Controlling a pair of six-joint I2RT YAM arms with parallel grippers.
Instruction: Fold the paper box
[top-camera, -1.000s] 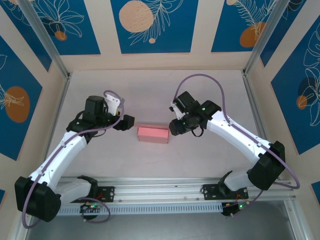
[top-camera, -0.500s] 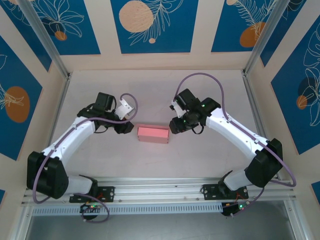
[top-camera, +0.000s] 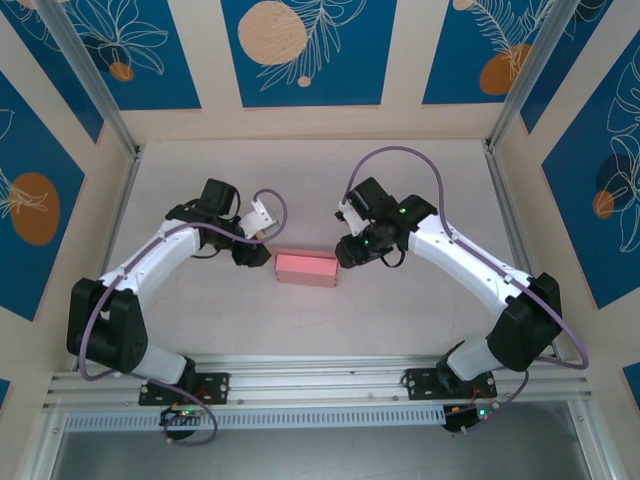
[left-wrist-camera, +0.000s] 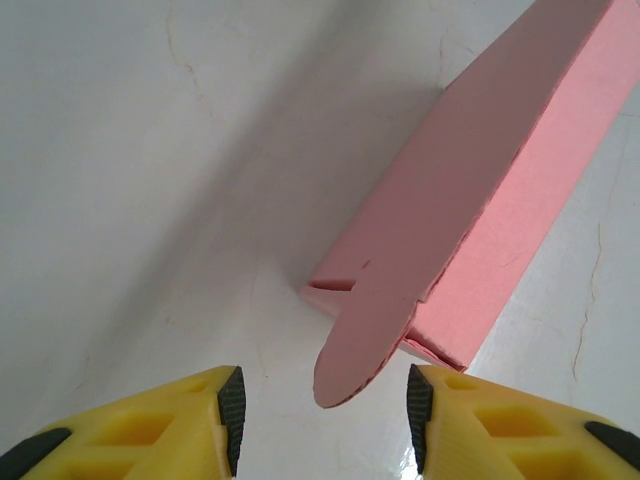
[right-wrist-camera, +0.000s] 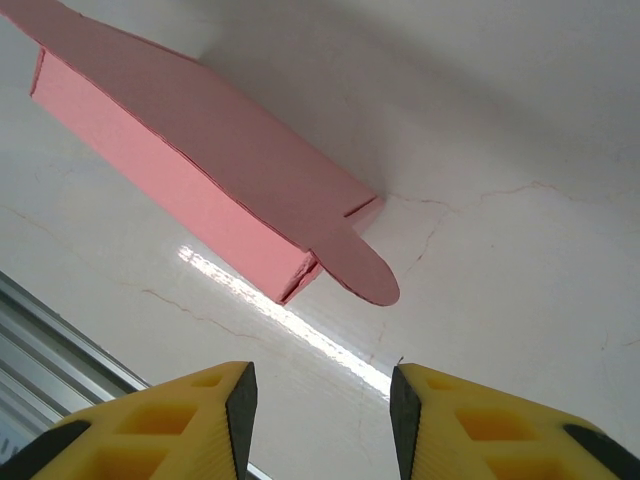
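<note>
The paper box (top-camera: 306, 267) lying between the two grippers is plain pink all over, its rounded flaps the same shade. The left gripper (left-wrist-camera: 325, 408) and right gripper (right-wrist-camera: 322, 405) both have bright yellow fingers (right-wrist-camera: 150, 430) faced with black pads (left-wrist-camera: 232, 405). Under them the table (top-camera: 400, 320) is pale grey-white, veined with fine cracks. Beyond the grippers, the walls (top-camera: 400, 60) are beige with deep blue panels carrying white leaf outlines and orange discs.
</note>
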